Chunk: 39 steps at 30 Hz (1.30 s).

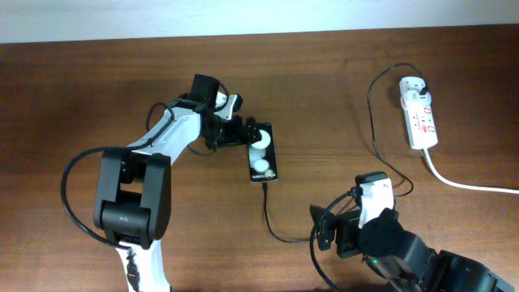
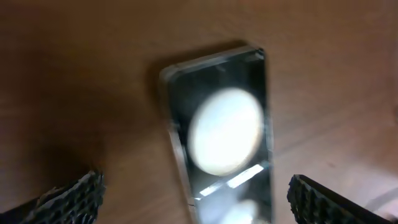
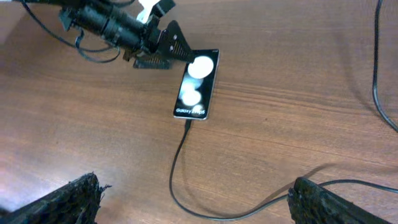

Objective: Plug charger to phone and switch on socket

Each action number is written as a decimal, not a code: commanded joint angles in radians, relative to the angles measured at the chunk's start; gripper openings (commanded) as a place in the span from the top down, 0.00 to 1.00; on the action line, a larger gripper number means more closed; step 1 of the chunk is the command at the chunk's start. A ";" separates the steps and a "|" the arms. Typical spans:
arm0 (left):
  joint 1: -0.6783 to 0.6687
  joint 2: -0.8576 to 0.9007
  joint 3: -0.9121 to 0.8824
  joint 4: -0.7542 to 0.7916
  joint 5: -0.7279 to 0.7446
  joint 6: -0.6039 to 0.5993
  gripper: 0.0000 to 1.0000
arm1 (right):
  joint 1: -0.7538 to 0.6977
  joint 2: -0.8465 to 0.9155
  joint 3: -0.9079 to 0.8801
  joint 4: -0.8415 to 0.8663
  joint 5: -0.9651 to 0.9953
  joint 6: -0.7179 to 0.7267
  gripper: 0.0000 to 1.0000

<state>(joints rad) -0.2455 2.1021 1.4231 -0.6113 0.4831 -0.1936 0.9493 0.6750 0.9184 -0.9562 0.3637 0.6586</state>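
The black phone (image 1: 263,152) lies on the wooden table with two white round patches on its face; it also shows in the left wrist view (image 2: 221,134) and the right wrist view (image 3: 198,84). The black charger cable (image 1: 276,227) runs from the phone's near end, its tip at the phone's port (image 3: 188,123), and loops right up to the white adapter (image 1: 413,83) on the socket (image 1: 420,112). My left gripper (image 1: 247,132) is open, its fingers at the left edge of the phone's far end. My right gripper (image 1: 328,231) is open and empty above the cable loop (image 3: 186,205).
The socket's thick white cord (image 1: 470,185) runs off to the right edge. The table's far edge meets a white wall at the back.
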 commanded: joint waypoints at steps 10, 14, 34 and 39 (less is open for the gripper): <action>0.275 0.108 0.375 -0.375 -0.349 0.016 0.01 | -0.002 -0.006 0.016 -0.033 -0.020 0.008 0.01; 0.280 0.104 0.724 -0.443 -0.349 0.016 0.01 | -0.002 -0.006 0.016 -0.044 -0.024 0.008 0.01; 0.340 -0.015 1.344 -0.454 -0.349 0.017 0.01 | -0.002 -0.006 0.016 -0.055 -0.110 0.008 0.01; 0.340 -0.180 1.238 -0.446 -0.350 0.017 0.01 | -0.002 -0.006 0.016 -0.059 -0.111 0.008 0.01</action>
<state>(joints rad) 0.0929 2.0403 2.7396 -1.0672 0.1371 -0.1761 0.9493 0.6750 0.9188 -1.0111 0.2596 0.6582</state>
